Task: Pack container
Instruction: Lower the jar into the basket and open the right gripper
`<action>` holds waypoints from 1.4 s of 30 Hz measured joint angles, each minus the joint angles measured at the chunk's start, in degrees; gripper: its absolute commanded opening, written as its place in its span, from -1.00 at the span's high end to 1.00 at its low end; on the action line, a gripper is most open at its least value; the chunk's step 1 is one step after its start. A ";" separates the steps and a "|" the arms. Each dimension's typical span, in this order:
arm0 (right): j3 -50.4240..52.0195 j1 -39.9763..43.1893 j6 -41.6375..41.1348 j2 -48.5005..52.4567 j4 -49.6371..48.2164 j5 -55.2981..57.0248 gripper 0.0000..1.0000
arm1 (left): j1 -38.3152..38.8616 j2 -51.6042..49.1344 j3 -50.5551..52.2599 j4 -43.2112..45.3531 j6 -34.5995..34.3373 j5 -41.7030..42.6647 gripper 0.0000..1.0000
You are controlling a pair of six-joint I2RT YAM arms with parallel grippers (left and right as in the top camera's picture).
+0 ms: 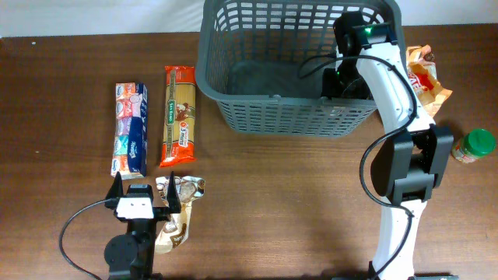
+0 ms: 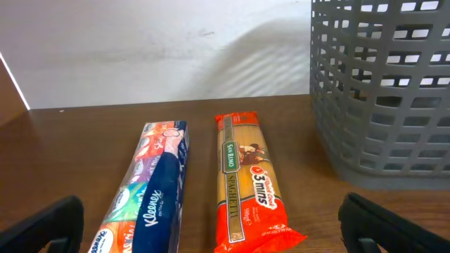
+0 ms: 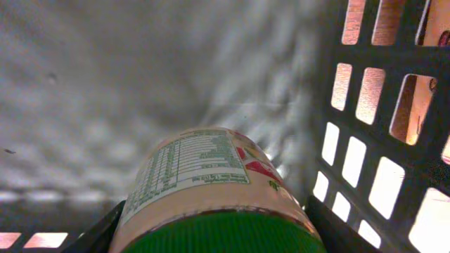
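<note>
A dark wood-grain worktop (image 1: pixel 280 194) is running up to a plain white wall, and the container (image 1: pixel 288 117), a big grey plastic basket with lattice sides and a thick rim, is sitting at its far side, right of centre. The right tool (image 3: pixel 218 237) is reaching down inside it, close against the right-hand wall, clamping a round jar (image 3: pixel 204 176) with a green lid and a glossy paper label. Whether the jar is touching the smooth basket floor, I cannot tell.

The left tool (image 1: pixel 145 189) is hanging at the near left with its jaws spread wide, gripping nothing, over a crumpled foil packet (image 1: pixel 177 214). Beyond it, a soft tissue pack (image 1: pixel 130 128) and a long, flat spaghetti packet (image 1: pixel 179 115) are lying side by side.

The jar is looking tilted, so letting go too high would probably be sending it rolling. A finger is also risking catching in the slots, dragging the light basket along.
</note>
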State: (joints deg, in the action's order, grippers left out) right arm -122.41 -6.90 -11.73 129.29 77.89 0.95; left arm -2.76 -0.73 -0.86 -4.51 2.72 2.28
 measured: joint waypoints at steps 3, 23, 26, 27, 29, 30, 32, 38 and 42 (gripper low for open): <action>0.00 0.00 0.17 0.83 0.42 0.00 0.07 | 0.00 0.00 0.00 0.00 -0.02 0.00 -0.98; 0.00 0.00 1.03 3.19 1.42 2.25 -0.91 | 0.00 0.00 0.00 0.00 0.00 0.00 -0.98; 0.00 0.00 1.05 3.19 1.42 2.05 -0.92 | 0.00 0.00 0.02 0.00 -0.02 0.00 -0.99; -0.07 0.00 1.05 3.19 1.51 1.95 -0.93 | 0.00 0.00 0.02 0.00 -0.02 0.00 -0.99; -0.90 0.00 1.09 3.21 2.38 1.25 -0.94 | 0.00 0.00 0.02 0.00 0.00 0.00 -0.98; -2.01 0.00 1.16 3.21 3.17 0.85 -0.96 | 0.00 0.00 0.00 0.00 -0.02 0.00 -0.99; -5.53 0.00 1.40 3.32 4.74 -0.07 -0.99 | 0.00 0.00 0.00 0.00 -0.02 0.00 -0.98; -26.08 0.00 2.84 3.32 13.05 -2.14 -0.98 | 0.00 0.00 0.02 0.00 -0.02 0.00 -0.98; -40.00 0.02 3.13 3.30 18.62 -1.81 -0.98 | 0.00 0.00 0.00 0.00 0.00 0.00 -0.99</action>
State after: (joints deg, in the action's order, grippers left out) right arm -162.41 -6.87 -8.60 132.60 96.51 -0.86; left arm -2.76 -0.73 -0.86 -4.51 2.72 2.28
